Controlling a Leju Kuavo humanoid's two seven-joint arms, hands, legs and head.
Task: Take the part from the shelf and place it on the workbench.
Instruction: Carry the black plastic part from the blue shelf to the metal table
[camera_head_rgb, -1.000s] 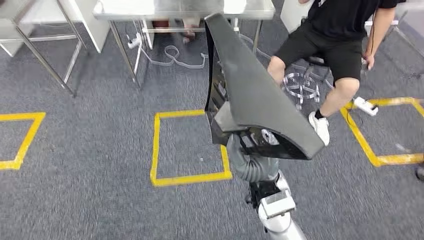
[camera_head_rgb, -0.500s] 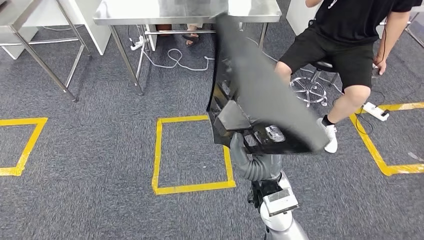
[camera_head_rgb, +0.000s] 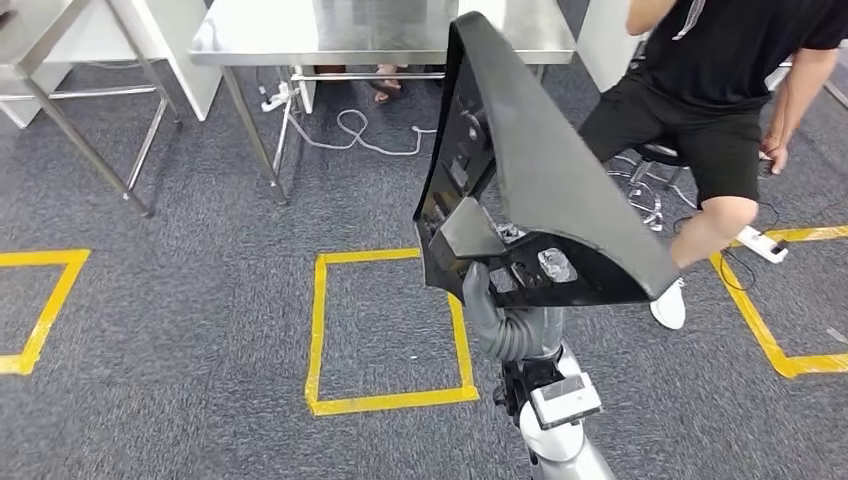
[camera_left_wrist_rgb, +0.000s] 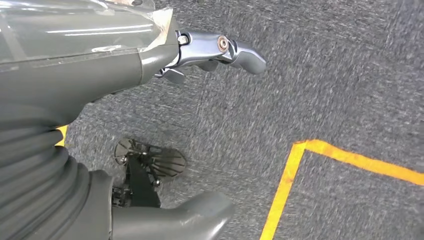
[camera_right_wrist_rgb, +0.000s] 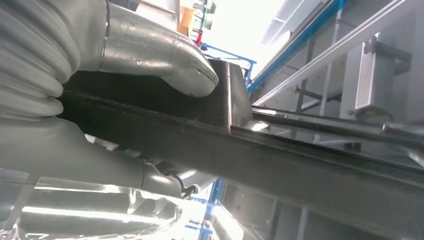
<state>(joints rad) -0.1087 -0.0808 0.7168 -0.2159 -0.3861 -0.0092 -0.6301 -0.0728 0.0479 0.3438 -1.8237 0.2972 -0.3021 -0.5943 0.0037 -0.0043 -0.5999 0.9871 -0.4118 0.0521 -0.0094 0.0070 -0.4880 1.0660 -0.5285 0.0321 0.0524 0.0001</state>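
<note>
The part (camera_head_rgb: 545, 170) is a large black moulded panel with a curved outer face and ribbed inner side. My right hand (camera_head_rgb: 497, 318) grips its lower edge from below and holds it upright in front of me, above the carpet. In the right wrist view the thumb (camera_right_wrist_rgb: 170, 65) presses on the part's black rim (camera_right_wrist_rgb: 300, 155). The steel workbench (camera_head_rgb: 300, 35) stands ahead, its right side partly hidden behind the part. My left hand (camera_left_wrist_rgb: 150, 60) hangs over the carpet with its fingers (camera_left_wrist_rgb: 235, 50) spread and nothing in it.
A person (camera_head_rgb: 720, 90) in black sits on a stool at the right, one foot near the part. A yellow tape square (camera_head_rgb: 318, 330) marks the carpet ahead. Cables (camera_head_rgb: 360, 135) lie under the workbench. A second metal table (camera_head_rgb: 60, 45) stands at the left.
The whole picture has shifted down: the camera has moved towards the workbench. The part stays upright in my right hand's grip.
</note>
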